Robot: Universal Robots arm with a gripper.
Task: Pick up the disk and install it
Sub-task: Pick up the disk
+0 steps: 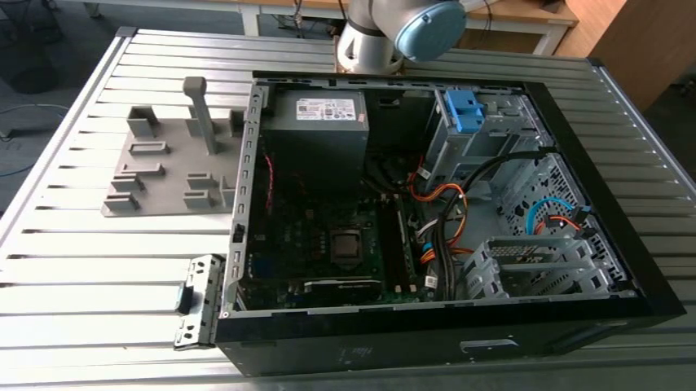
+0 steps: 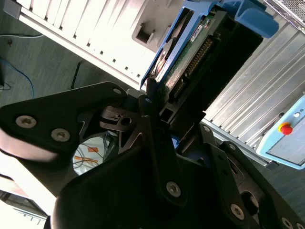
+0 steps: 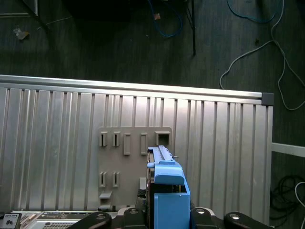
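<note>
One disk (image 3: 167, 191), clamped edge-on in the one gripper (image 2: 161, 109), hangs over one grey fixture plate (image 3: 127, 164) on the slatted table (image 3: 47, 143). One open computer case (image 1: 435, 204). One blue bracket (image 1: 462, 110), apparently seated in its drive cage. In the first wrist view the disk's blue frame screens the grip contact.

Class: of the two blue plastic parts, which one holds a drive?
The blue frame around the disk, clamped in the gripper; the blue bracket inside the computer case holds no drive.
</note>
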